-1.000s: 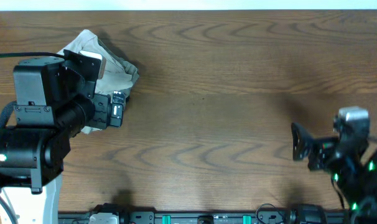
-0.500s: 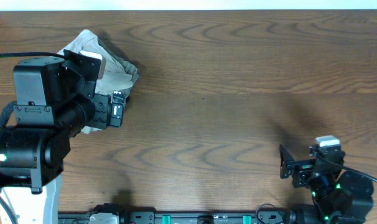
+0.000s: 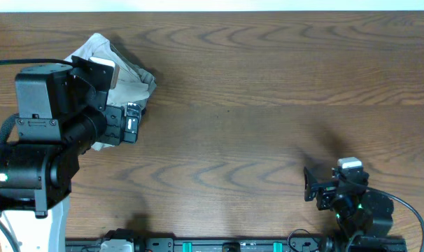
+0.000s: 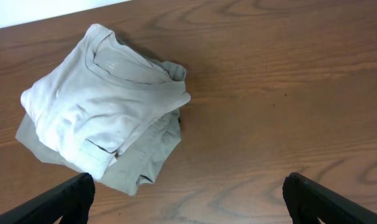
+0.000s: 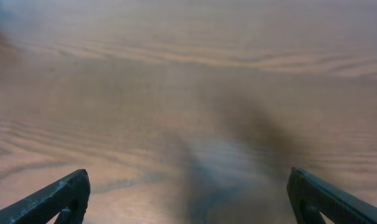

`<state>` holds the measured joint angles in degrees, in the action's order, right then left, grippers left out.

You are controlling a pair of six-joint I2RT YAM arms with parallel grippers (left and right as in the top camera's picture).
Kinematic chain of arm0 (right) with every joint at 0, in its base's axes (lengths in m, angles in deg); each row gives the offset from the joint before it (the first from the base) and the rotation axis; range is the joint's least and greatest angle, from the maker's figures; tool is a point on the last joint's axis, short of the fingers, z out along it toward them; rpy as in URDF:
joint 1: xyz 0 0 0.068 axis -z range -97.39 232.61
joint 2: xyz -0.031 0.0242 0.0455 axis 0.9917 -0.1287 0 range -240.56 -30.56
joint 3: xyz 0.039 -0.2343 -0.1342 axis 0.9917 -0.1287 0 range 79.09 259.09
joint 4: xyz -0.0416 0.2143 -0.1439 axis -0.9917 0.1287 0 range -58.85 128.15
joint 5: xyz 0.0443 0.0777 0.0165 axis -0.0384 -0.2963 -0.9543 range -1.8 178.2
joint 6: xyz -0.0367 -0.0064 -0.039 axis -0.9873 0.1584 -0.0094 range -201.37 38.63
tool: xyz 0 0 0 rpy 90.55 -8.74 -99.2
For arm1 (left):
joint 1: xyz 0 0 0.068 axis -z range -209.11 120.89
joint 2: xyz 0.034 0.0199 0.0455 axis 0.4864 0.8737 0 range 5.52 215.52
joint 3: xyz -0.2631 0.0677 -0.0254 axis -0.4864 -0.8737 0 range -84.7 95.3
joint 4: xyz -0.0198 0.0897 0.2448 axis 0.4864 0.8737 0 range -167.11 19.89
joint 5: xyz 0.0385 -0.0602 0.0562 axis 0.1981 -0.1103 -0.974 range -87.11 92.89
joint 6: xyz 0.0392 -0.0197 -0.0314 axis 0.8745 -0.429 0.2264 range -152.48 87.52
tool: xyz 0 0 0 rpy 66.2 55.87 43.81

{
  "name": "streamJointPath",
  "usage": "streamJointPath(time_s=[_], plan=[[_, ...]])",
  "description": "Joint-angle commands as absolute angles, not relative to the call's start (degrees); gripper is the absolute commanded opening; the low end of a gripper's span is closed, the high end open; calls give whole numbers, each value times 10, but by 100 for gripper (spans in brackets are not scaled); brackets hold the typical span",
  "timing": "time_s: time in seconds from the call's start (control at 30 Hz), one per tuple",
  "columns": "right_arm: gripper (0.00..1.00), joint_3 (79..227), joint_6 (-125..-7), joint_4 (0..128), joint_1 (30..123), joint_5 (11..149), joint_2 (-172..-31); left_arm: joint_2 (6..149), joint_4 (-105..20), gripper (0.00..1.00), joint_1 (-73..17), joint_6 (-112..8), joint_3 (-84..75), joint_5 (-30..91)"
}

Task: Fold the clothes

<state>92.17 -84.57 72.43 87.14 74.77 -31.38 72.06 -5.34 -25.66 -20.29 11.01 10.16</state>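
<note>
No legible text, label or number anywhere.

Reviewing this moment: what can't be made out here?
Overhead: the left arm covers the near side of the T-shirt pile.
Left wrist: the trousers lie mostly under the T-shirt; their fold is hidden.
Right wrist: blurred, only table; right gripper mostly cut off by the bottom edge.

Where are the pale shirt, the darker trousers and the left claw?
Pale off-white wrinkly T-shirt [image 4: 107, 102], left wrist view: top folded panel.
Darker khaki-olive trousers [image 4: 152, 148], left wrist view: edge showing underneath.
Left gripper [image 4: 188, 183], left wrist view: midway between its fingertips.
</note>
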Motion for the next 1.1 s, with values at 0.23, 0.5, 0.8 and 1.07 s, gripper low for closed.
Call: streamJointPath(time_s=[0.23, 0.5, 0.8, 1.07], plan=[[99, 894, -851, 724, 866, 742, -309, 722, -53, 98, -255, -206, 108, 99], [99, 894, -851, 739, 866, 742, -309, 722, -53, 98, -255, -206, 108, 99], [99, 894, -851, 740, 866, 742, -309, 722, -53, 98, -255, -206, 108, 99], [99, 894, -851, 740, 866, 743, -309, 694, -36, 98, -255, -206, 106, 93]])
